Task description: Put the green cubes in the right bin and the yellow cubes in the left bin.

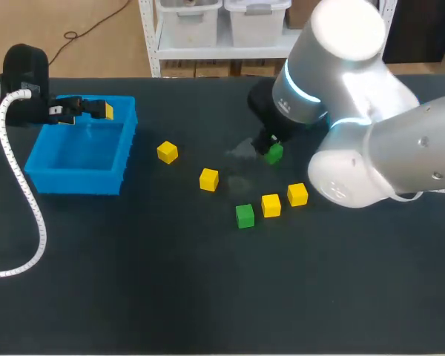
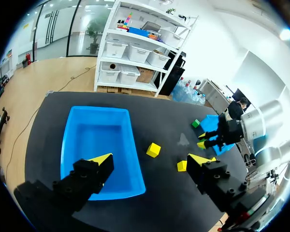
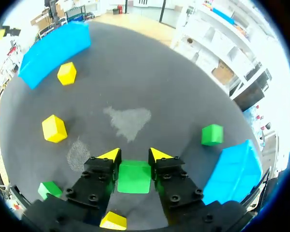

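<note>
My right gripper (image 3: 134, 155) is down at the table, its fingers pressed against both sides of a green cube (image 3: 134, 177); the head view shows that cube (image 1: 274, 153) under the gripper (image 1: 269, 145). A second green cube (image 1: 244, 216) lies nearer the front, and a third (image 3: 212, 134) sits beside the right blue bin (image 3: 234, 171). Several yellow cubes lie around, such as one (image 1: 167, 152) near the left bin and another (image 1: 208, 179). My left gripper (image 1: 96, 110) hangs open and empty over the left blue bin (image 1: 81, 159); in its own view the gripper (image 2: 151, 159) is above the bin (image 2: 99, 145).
Two yellow cubes (image 1: 271, 205) (image 1: 297, 194) sit close to the front green cube, just beside my right arm (image 1: 371, 148). That arm hides the right bin in the head view. A pale smudge (image 3: 128, 121) marks the mat ahead of the right gripper.
</note>
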Robot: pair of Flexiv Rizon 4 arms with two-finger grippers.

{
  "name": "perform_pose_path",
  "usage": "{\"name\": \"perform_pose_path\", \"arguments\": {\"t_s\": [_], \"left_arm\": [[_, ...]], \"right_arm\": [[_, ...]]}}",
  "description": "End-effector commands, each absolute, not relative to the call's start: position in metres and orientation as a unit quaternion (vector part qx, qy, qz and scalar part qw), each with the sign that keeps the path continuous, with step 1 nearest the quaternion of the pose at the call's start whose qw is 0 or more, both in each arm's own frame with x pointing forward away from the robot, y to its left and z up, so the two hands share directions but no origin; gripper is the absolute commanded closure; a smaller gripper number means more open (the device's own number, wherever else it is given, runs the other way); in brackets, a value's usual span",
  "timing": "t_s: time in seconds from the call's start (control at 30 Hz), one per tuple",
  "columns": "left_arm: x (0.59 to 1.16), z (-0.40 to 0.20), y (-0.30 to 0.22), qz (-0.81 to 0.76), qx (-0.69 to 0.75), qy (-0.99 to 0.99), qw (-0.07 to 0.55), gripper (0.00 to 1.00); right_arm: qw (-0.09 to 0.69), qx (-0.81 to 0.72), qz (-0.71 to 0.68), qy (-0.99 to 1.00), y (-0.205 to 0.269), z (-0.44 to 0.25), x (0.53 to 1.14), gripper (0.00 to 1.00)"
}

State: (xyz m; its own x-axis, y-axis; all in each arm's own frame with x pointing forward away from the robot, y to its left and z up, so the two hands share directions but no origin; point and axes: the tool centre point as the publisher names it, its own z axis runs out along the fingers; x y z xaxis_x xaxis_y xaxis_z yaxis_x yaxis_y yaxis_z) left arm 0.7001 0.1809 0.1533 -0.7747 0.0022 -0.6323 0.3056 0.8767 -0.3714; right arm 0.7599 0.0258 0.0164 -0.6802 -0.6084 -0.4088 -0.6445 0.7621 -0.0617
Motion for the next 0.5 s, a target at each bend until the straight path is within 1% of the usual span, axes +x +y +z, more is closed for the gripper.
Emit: {"name": "perform_pose_path", "arguments": {"t_s": [0.03,0.2,0.37,0.5], "left_arm": [[0.7,0.151,0.183,-0.239,0.087,0.91,0.328,0.0],[0.7,0.151,0.183,-0.239,0.087,0.91,0.328,0.0],[0.7,0.151,0.183,-0.239,0.087,0.91,0.328,0.0],[0.7,0.151,0.183,-0.239,0.087,0.91,0.328,0.0]], "right_arm": [[0.246,-0.33,0.042,0.91,0.009,0.048,0.747,1.0],[0.277,-0.302,0.04,0.911,-0.012,0.08,0.76,1.0],[0.302,-0.262,0.037,0.916,-0.048,0.107,0.768,1.0],[0.314,-0.223,0.04,0.922,-0.08,0.115,0.77,1.0]]}}
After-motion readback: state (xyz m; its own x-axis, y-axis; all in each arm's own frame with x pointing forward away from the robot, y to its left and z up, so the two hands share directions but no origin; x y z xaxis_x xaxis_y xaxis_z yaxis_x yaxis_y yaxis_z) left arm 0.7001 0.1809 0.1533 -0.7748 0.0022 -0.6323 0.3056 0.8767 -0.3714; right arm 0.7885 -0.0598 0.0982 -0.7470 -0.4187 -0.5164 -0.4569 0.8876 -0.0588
